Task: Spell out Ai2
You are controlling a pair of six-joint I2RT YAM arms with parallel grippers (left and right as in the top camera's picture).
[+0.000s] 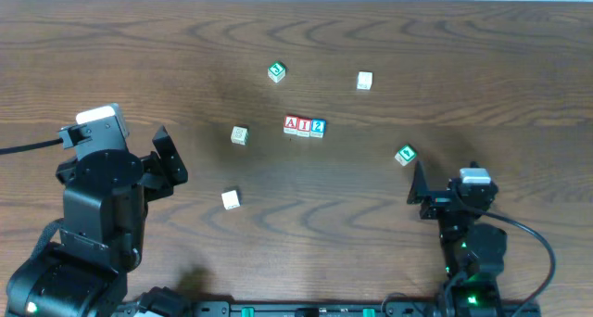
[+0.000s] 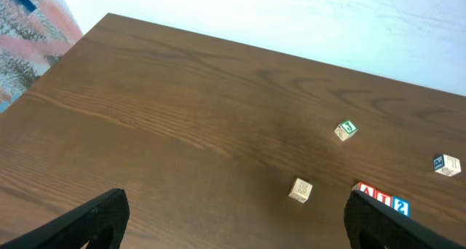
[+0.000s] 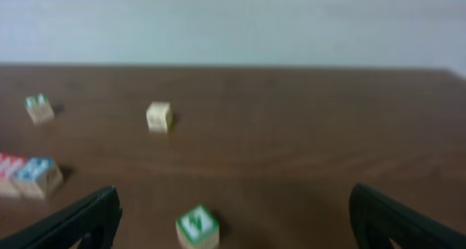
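Left gripper stood wide and empty, well off to the near left of the red-faced wooden "I" cube, with the red-faced wooden "A" cube touching its left side, the blue-faced wooden "2" cube touching its right, and right gripper wide and empty at its near right.

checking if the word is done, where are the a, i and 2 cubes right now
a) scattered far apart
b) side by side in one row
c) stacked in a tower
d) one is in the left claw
b: the A cube, I cube and 2 cube sit side by side in one row reading A I 2, while the left claw and right claw are open and hold nothing.
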